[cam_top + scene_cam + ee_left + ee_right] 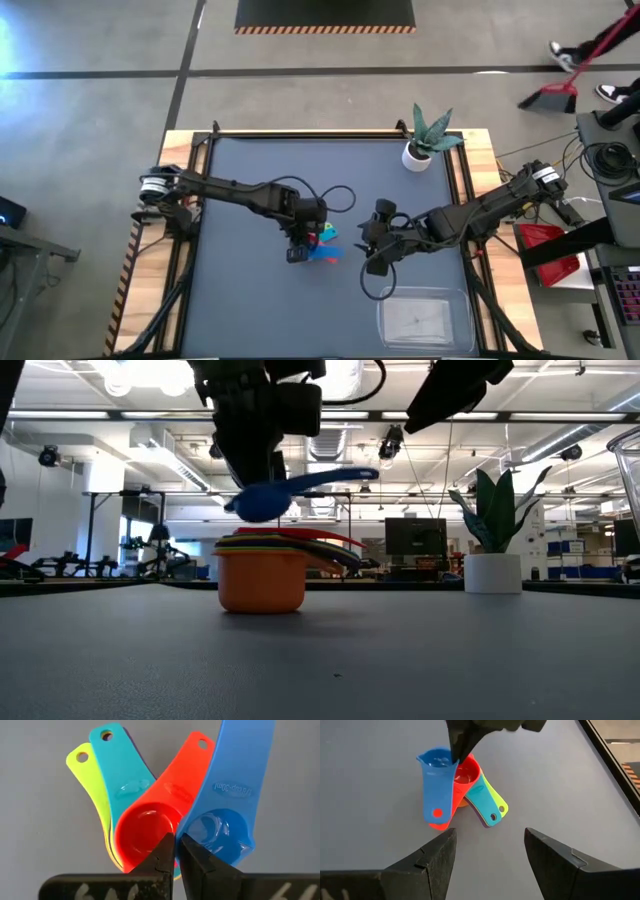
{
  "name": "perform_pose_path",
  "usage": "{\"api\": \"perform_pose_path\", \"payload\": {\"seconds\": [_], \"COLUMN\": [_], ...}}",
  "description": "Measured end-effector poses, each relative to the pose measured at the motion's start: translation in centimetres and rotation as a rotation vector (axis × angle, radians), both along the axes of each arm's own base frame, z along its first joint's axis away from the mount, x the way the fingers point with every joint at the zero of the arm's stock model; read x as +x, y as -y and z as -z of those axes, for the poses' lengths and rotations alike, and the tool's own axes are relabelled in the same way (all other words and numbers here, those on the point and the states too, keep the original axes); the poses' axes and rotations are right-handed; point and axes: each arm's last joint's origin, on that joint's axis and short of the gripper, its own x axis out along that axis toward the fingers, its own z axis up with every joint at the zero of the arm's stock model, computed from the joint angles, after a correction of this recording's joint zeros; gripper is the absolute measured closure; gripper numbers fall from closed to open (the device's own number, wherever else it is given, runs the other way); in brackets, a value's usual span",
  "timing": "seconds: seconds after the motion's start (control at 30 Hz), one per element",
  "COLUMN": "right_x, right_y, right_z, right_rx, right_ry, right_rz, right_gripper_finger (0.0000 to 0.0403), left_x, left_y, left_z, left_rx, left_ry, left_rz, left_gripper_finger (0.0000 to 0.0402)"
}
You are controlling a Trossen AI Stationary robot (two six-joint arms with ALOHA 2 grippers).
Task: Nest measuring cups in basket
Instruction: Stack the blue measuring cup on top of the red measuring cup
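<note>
My left gripper (177, 845) is shut on a blue measuring cup (227, 795), held just above a nested stack of cups (262, 575) at the table's middle. The stack rests on the bottom of its orange outer cup. A red cup (150, 827) sits on top, and teal (122, 770) and yellow-green (87, 775) handles fan out beside it. My right gripper (490, 845) hovers open to the right of the stack, with nothing between its fingers. The clear basket (425, 318) lies at the near right. My left gripper pinches the blue cup's bowl wall at the rim (192, 832), to one side of the handle, one finger inside the bowl and one outside. The fingers come steeply from above. The cup hangs clear over the stack, its handle (340, 478) tilted slightly up.
A white pot with a green plant (425, 140) stands at the far right of the table. The dark mat (250, 310) lies bare to the left of and in front of the stack. A person with a broom (570, 80) moves on the floor beyond the table.
</note>
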Motion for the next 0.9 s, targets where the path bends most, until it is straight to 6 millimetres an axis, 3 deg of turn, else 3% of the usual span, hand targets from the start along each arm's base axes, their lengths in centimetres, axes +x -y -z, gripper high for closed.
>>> {"api": "perform_pose_path", "payload": {"seconds": [0.53, 0.9], "right_x": [-0.1, -0.1], "right_y": [0.0, 0.0], "right_z": [0.5, 0.5], "right_rx": [0.014, 0.014], "right_ry": [-0.007, -0.008], "right_rz": [0.016, 0.015], "right_gripper_finger": [0.0179, 0.0179], "left_x": [-0.4, -0.9], "left_y": [-2.9, -2.8], "left_z": [0.6, 2.1], "left_rx": [0.040, 0.013], "left_ry": [-0.030, -0.047], "left_rz": [-0.047, -0.043], "left_gripper_finger": [0.0401, 0.0401]}}
